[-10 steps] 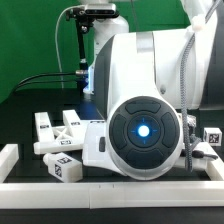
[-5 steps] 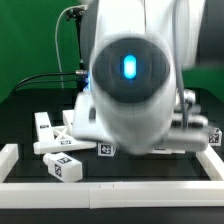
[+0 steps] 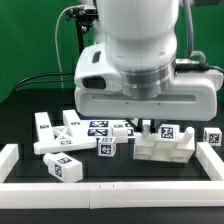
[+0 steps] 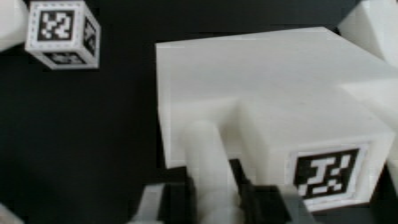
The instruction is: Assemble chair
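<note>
The chair pieces are white blocks with black-and-white tags. A stepped white chair structure (image 3: 166, 146) stands at the exterior view's right. My gripper (image 3: 144, 127) holds a peg at its far-left corner. In the wrist view the gripper (image 4: 217, 196) has its dark fingers (image 4: 262, 200) pressed on both sides of a narrow white peg at the structure (image 4: 249, 85), which bears a tag (image 4: 324, 171). Loose pieces lie at the left: a notched panel (image 3: 58, 136), a bar (image 3: 64, 166) and a small tagged cube (image 3: 108, 147). Another tagged cube (image 4: 61, 34) shows in the wrist view.
A low white border rail (image 3: 110, 194) runs along the front and turns up at the left (image 3: 8, 157). A small tagged cube (image 3: 212, 137) sits at the far right. The arm's big white hand (image 3: 145, 75) hangs over the middle. Black cables hang at the back left.
The hand, which filled the exterior view close to the camera, has swung away and now stands upright over the pieces, its fingers down at the stepped structure.
</note>
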